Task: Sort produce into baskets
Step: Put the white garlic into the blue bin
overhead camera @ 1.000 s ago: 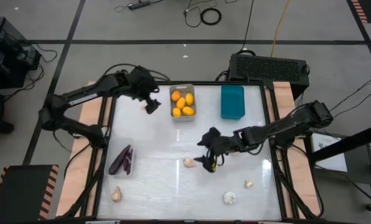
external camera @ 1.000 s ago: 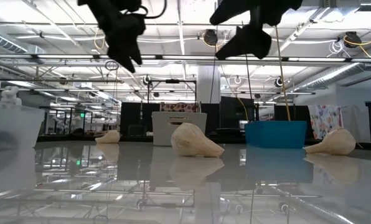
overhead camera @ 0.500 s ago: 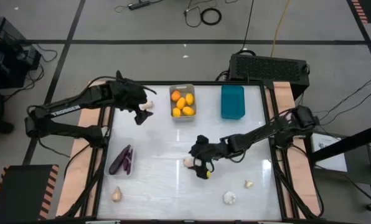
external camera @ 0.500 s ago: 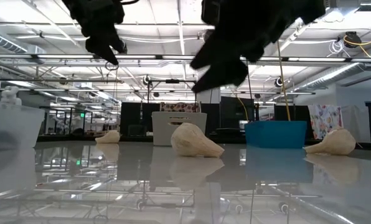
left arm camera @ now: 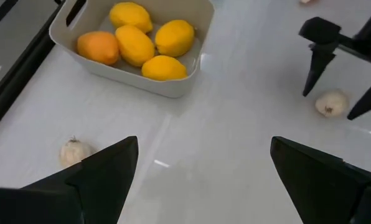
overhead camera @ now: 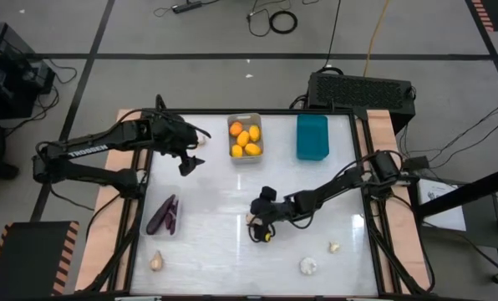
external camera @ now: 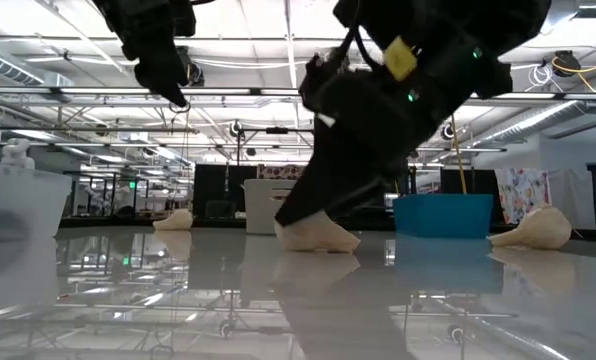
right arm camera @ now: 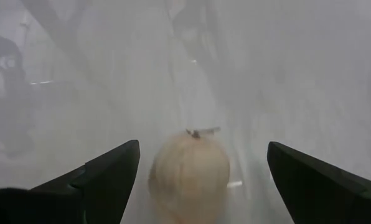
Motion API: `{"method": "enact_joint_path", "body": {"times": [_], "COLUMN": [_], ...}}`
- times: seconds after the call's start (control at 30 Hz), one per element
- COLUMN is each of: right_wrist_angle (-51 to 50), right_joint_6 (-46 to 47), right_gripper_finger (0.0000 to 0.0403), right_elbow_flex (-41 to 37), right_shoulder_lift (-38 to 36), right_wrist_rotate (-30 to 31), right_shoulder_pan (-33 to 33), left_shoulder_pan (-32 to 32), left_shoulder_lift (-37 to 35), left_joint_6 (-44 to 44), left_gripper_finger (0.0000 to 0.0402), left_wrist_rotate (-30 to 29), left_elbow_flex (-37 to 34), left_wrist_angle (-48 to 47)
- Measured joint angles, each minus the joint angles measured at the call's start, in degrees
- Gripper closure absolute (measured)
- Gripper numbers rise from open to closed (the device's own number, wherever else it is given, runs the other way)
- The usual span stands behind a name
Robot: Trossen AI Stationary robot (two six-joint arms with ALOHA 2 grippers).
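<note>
My right gripper (right arm camera: 202, 149) is open and low over the table's middle, its fingers on either side of a cream garlic bulb (right arm camera: 188, 174) that rests on the table (overhead camera: 251, 219). My left gripper (overhead camera: 186, 160) hangs open and holds nothing, above the far left of the table, left of the grey basket (overhead camera: 259, 149) that holds yellow and orange fruits (left arm camera: 136, 43). The teal basket (overhead camera: 312, 136) stands at the far right. The clear basket (overhead camera: 150, 209) at the near left holds purple eggplants (overhead camera: 164, 216).
More garlic bulbs lie loose: one near my left gripper (overhead camera: 197, 142), one at the near left (overhead camera: 156, 261), two at the near right (overhead camera: 307, 266) (overhead camera: 334, 247). A black vented box (overhead camera: 362, 90) sits beyond the far edge. Bare table lies between the baskets and the bulbs.
My right gripper has come down and toward the table's left, and its open fingers now stand around the middle garlic bulb. My left gripper has drawn away from the grey basket toward the table's left and near side, staying open.
</note>
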Motion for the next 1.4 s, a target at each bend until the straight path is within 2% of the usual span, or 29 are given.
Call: {"method": "enact_joint_path", "body": {"times": [0.13,0.27,0.5,0.67,0.9,1.13,1.4], "right_wrist_angle": [-0.41,-0.24,-0.35,-3.06,-21.97,-39.90,-56.58], "right_joint_6": [3.39,4.66,4.72,3.38,-5.30,-11.10,-10.66], "right_gripper_finger": [0.0061,0.0083,0.0159,0.0213,0.0252,0.0254,0.0255], "right_elbow_flex": [0.00,0.00,0.37,4.01,12.36,18.30,18.36], "right_shoulder_lift": [1.43,1.68,1.70,1.14,-3.82,-9.45,-17.82], "right_wrist_rotate": [-0.45,-0.40,-0.88,-2.65,-3.46,-0.76,-3.12], "right_shoulder_pan": [0.00,0.00,0.00,-0.32,-3.47,-8.31,-20.60], "left_shoulder_pan": [-0.21,-0.21,-0.19,-0.19,-0.19,-0.17,-0.17], "left_shoulder_lift": [0.00,0.00,0.04,0.04,0.04,0.04,0.04], "left_joint_6": [0.91,1.35,2.37,2.33,0.96,-0.66,-3.83], "left_gripper_finger": [0.0030,0.0030,0.0030,0.0030,0.0030,0.0030,0.0030], "left_wrist_rotate": [0.00,0.00,-1.09,-1.58,-1.94,-2.63,-3.34], "left_elbow_flex": [0.00,0.00,0.00,0.00,0.02,0.02,0.02], "left_wrist_angle": [-0.20,-0.19,-0.19,-0.19,-0.15,-0.13,0.06]}}
